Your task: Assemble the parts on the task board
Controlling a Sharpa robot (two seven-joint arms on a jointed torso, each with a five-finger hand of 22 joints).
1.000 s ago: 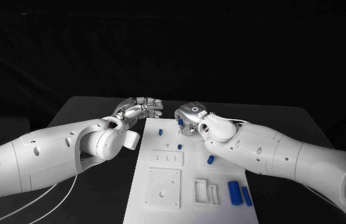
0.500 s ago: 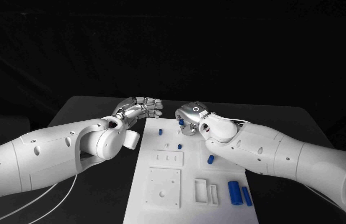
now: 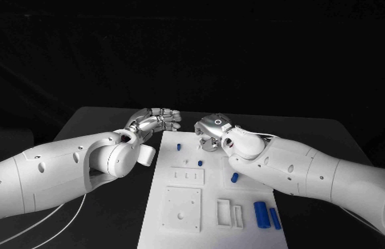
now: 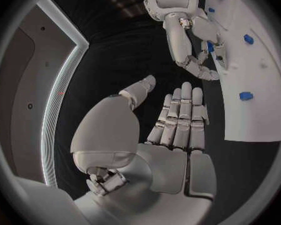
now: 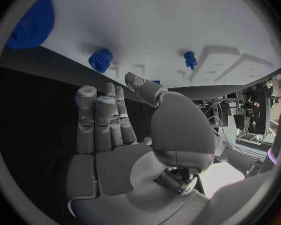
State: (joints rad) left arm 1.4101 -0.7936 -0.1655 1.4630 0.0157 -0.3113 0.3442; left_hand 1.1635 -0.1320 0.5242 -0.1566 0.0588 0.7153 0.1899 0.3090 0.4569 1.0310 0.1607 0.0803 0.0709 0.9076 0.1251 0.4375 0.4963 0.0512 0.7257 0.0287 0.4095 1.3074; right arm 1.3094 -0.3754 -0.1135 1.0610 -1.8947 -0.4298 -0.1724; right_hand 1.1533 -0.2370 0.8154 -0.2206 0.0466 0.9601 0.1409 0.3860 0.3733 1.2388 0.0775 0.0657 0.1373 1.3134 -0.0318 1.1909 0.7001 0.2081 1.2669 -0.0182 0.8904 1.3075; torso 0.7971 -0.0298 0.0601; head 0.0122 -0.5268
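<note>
A dark surface stands before a black backdrop — unlit, featureless. Beside it, a grey wall panel edged by a pale lit strip.

A robotics lab — black table, white task board, dark backdrop

Black table beneath the board, thin white cables at its near-left edge
</note>
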